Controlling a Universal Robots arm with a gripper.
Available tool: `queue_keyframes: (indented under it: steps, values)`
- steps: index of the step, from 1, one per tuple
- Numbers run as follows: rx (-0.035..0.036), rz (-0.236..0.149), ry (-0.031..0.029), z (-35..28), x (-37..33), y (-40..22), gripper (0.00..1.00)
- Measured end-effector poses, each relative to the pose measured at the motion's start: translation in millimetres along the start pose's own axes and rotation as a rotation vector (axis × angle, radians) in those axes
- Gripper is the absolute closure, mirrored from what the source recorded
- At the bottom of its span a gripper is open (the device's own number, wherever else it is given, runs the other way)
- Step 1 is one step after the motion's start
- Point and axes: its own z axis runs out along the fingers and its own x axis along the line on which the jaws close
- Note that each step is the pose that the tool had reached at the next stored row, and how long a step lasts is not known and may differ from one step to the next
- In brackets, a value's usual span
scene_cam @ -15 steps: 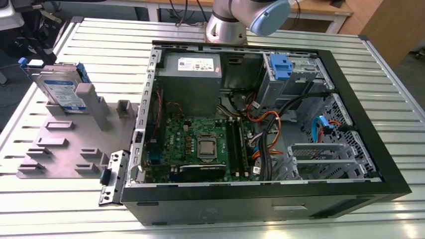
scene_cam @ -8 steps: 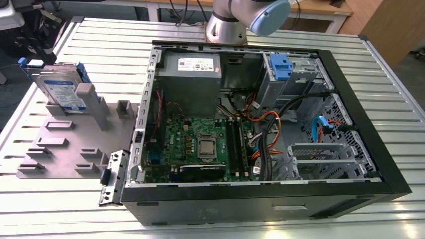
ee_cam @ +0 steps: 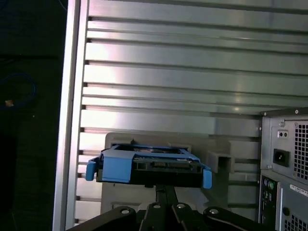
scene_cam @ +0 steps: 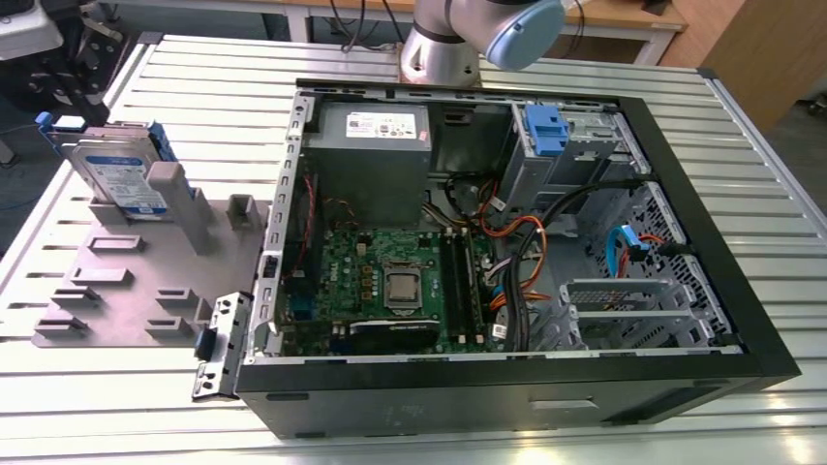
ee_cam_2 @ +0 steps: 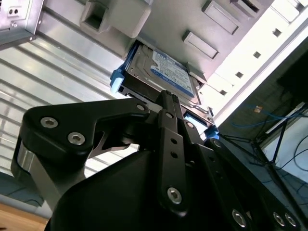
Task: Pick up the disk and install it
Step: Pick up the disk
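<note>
The disk (scene_cam: 123,179) stands on edge in the grey holder plate (scene_cam: 142,281) at the exterior view's left, with its white-and-blue label facing out and blue rails along its edges. Both wrist views show the disk (ee_cam_2: 166,72) (ee_cam: 149,166) just beyond my gripper's tips. My gripper (ee_cam_2: 166,96) (ee_cam: 165,188) is shut with its black fingers together. It holds nothing and stands a short way from the disk. The arm's grey and blue joint (scene_cam: 485,39) shows at the back of the table.
An open black computer case (scene_cam: 723,242) lies on the slatted metal table (scene_cam: 130,407). Inside it are a motherboard (scene_cam: 387,281), a grey power-supply box (scene_cam: 372,145), cables and a blue drive carrier (scene_cam: 545,131). The case's rear panel (ee_cam: 286,168) stands next to the holder plate.
</note>
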Motion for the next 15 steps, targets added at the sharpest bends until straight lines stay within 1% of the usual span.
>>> queue_keyframes:
  steps: [7,11,15]
  values:
    - [-0.0031,-0.121,0.0044,0.1,0.0,0.0,0.89]
    - [-0.0047,-0.176,0.0061,0.2,0.0,0.0,0.89]
    - [-0.0061,-0.222,0.0079,0.1,0.0,0.0,0.89]
